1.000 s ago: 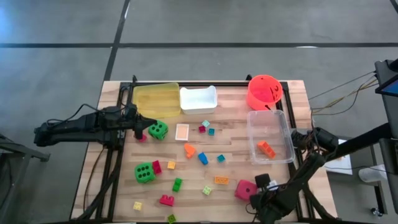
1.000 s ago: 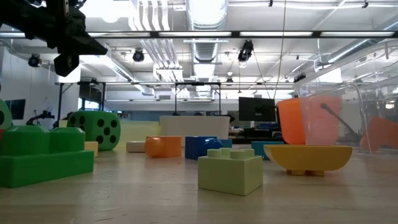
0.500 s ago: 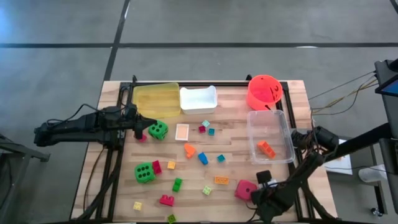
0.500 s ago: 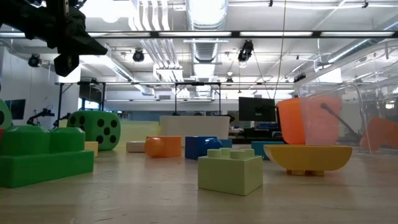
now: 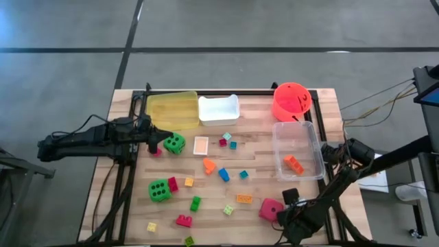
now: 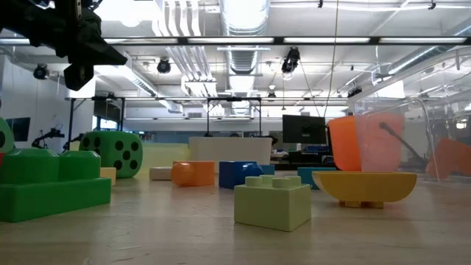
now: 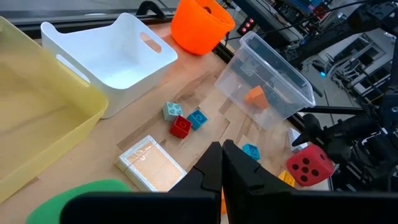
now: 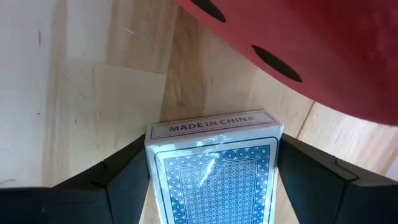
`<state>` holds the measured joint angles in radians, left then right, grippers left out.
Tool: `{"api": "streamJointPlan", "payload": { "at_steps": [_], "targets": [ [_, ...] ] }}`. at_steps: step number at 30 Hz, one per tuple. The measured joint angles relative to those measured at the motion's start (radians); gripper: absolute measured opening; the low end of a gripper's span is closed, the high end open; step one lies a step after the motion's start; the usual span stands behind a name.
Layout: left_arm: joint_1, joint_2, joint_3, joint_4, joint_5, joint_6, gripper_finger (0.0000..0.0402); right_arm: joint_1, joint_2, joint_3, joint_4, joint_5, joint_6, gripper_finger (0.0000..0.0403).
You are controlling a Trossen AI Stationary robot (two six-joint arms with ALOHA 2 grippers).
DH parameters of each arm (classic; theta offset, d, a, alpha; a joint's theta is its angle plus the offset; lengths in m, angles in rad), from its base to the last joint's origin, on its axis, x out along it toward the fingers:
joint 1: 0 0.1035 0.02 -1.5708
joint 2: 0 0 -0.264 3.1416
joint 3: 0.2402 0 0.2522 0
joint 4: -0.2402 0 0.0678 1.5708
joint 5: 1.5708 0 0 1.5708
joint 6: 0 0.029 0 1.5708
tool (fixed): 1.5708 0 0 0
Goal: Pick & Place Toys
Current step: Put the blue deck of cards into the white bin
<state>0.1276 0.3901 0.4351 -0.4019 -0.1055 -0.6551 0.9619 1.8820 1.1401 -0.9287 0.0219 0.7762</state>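
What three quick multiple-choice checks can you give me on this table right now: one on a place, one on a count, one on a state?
1. Where is the blue-backed card pack?
A. At the table's far edge
B. Between the fingers of the right end effector, beside the pink-red die
C. Under the left arm

2. How many green dice are on the table?
A. One
B. Two
C. Four

3. How do the left end effector's fingers stand?
A. Wide open
B. Half open
C. Shut, with nothing between them

Answers:
1 B: the right wrist view shows the card pack filling the gap between the two dark fingers, with the die just past it.
2 B: the high view shows one green die near the left arm and another nearer the front.
3 C: in the left wrist view the left end effector has its fingers pressed together.
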Motion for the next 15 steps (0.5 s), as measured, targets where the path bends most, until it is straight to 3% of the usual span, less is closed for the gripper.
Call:
{"api": "streamJointPlan", "payload": {
  "at_steps": [15],
  "targets": [
    [0.000,0.000,0.000,0.000,0.000,0.000,0.0000,0.001,0.009,0.133,0.002,0.001,0.223,0.0291]
  ]
}}
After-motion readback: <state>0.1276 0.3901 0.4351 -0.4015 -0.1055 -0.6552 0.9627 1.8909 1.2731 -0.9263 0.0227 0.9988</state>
